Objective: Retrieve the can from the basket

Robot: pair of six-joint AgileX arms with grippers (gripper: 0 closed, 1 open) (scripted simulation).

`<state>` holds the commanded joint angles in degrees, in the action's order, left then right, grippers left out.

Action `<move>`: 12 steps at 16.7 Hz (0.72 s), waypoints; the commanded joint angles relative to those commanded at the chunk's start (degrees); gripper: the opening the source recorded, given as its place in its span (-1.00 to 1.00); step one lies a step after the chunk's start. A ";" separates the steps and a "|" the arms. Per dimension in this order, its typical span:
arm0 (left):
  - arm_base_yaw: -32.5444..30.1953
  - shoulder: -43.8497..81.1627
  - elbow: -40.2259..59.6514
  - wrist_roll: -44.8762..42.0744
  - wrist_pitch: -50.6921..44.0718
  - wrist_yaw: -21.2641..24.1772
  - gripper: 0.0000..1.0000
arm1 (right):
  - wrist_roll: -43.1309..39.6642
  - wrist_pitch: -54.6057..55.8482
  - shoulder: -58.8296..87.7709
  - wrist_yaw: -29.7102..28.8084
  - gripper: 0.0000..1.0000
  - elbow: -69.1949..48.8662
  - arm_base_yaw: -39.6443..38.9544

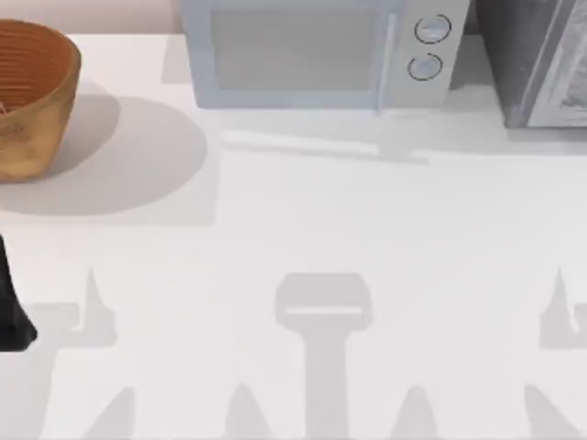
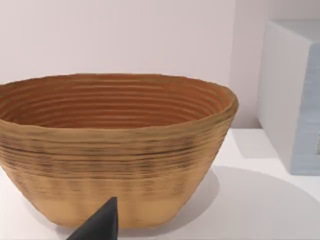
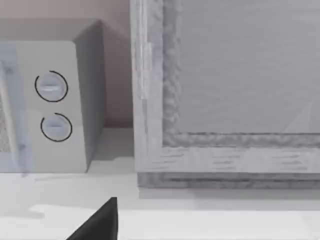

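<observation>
i see a white worktop [image 1: 303, 229] from above. the basket [image 1: 32, 96], round, ribbed and orange-brown, stands at the ten o'clock corner, cut by the edge of the top view. a grey-white microwave [image 1: 316, 50] sits at twelve o'clock, with a grey cabinet [image 1: 537, 60] at two o'clock.

my left arm [image 1: 11, 302] shows as a dark shape at nine o'clock, near the basket but apart from it. in the left wrist view the basket [image 2: 112, 150] stands upright just ahead, and a dark tip of my left tool [image 2: 100, 225] pokes in low. i cannot tell whether that tool is released or clenched. the can is hidden; i judge it lies below the basket's rim.

my right tool [image 3: 97, 222] faces the microwave [image 3: 50, 105] and cabinet [image 3: 225, 95], parked; its state is also unclear.

this looks like the approach step. next i must rise over the rim and descend inside.
</observation>
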<state>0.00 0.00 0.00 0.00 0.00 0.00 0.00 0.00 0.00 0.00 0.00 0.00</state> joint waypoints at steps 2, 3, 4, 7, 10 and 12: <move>0.00 0.00 0.00 0.00 0.00 0.00 1.00 | 0.00 0.00 0.00 0.00 1.00 0.00 0.00; 0.04 0.51 0.52 -0.03 -0.31 -0.04 1.00 | 0.00 0.00 0.00 0.00 1.00 0.00 0.00; 0.12 1.54 1.57 -0.10 -0.94 -0.10 1.00 | 0.00 0.00 0.00 0.00 1.00 0.00 0.00; 0.45 8.30 8.43 -0.56 -5.02 -0.26 1.00 | 0.00 0.00 0.00 0.00 1.00 0.00 0.00; 0.81 19.96 20.33 -1.35 -12.03 -0.11 1.00 | 0.00 0.00 0.00 0.00 1.00 0.00 0.00; 1.10 30.17 30.53 -2.02 -18.26 0.21 1.00 | 0.00 0.00 0.00 0.00 1.00 0.00 0.00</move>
<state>1.10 30.17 30.53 -2.02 -18.26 0.21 0.00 0.00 0.00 0.00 0.00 0.00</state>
